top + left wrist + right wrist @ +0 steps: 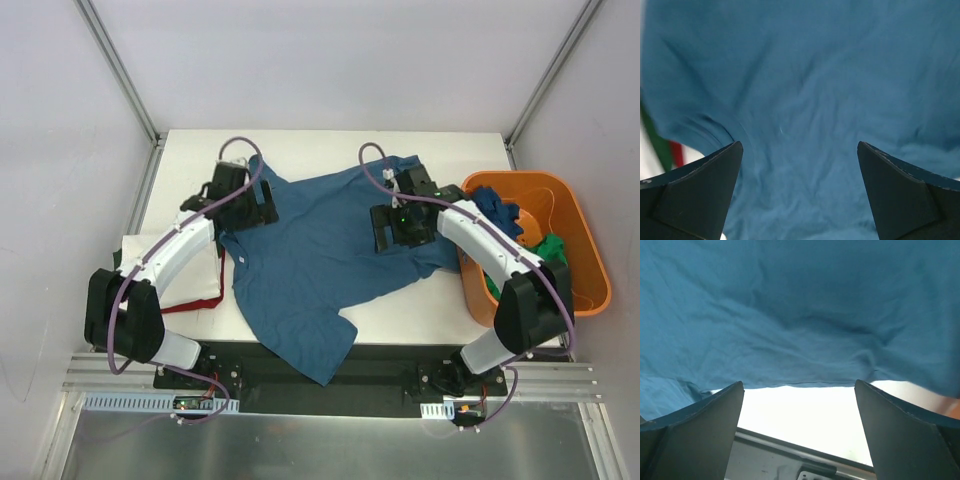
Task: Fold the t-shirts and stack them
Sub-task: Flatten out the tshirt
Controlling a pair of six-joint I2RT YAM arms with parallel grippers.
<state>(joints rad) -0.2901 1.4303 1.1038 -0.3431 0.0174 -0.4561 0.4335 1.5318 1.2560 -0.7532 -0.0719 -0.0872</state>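
Note:
A blue t-shirt lies spread and rumpled across the middle of the white table, one end hanging over the near edge. My left gripper hovers over its left edge, open and empty; the left wrist view shows blue cloth between the spread fingers. My right gripper hovers over the shirt's right side, open and empty; the right wrist view shows the shirt's hem and bare table below it. A folded stack with a white shirt on a red one lies at the left.
An orange plastic basket stands at the right edge of the table, holding a dark blue shirt and a green one. White enclosure walls surround the table. A metal rail runs along the near edge.

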